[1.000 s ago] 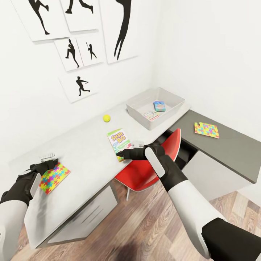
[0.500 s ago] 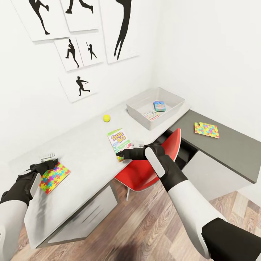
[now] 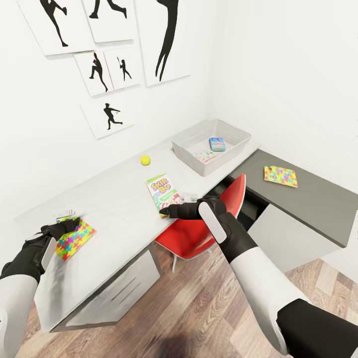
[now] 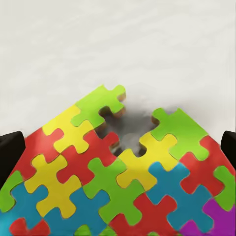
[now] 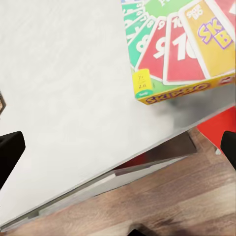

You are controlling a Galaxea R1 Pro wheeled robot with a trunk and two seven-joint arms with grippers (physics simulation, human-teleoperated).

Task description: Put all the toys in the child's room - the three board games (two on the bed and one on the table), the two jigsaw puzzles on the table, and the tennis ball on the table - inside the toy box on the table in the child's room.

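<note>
Here the left hand (image 3: 63, 224) hovers over a jigsaw puzzle (image 3: 74, 238) near the table's (image 3: 109, 199) front edge, its fingers spread apart to either side. The right hand (image 3: 166, 211), fingers also apart, sits at the front edge beside the Skip-Bo box (image 3: 160, 191). The tennis ball (image 3: 145, 159) lies further back; the toy box (image 3: 211, 145), at the back corner, holds two games. A second puzzle (image 3: 281, 176) rests on the dark lower section.

On the long pale-grey L-shaped desk (image 3: 114, 199) lie a green-yellow Skip-Bo box (image 3: 160, 190), a yellow-green ball (image 3: 145, 159), one multicoloured jigsaw square (image 3: 74, 238), another (image 3: 281, 176) on the dark section, and a grey open bin (image 3: 189, 149) holding two small game boxes (image 3: 217, 144).
</note>
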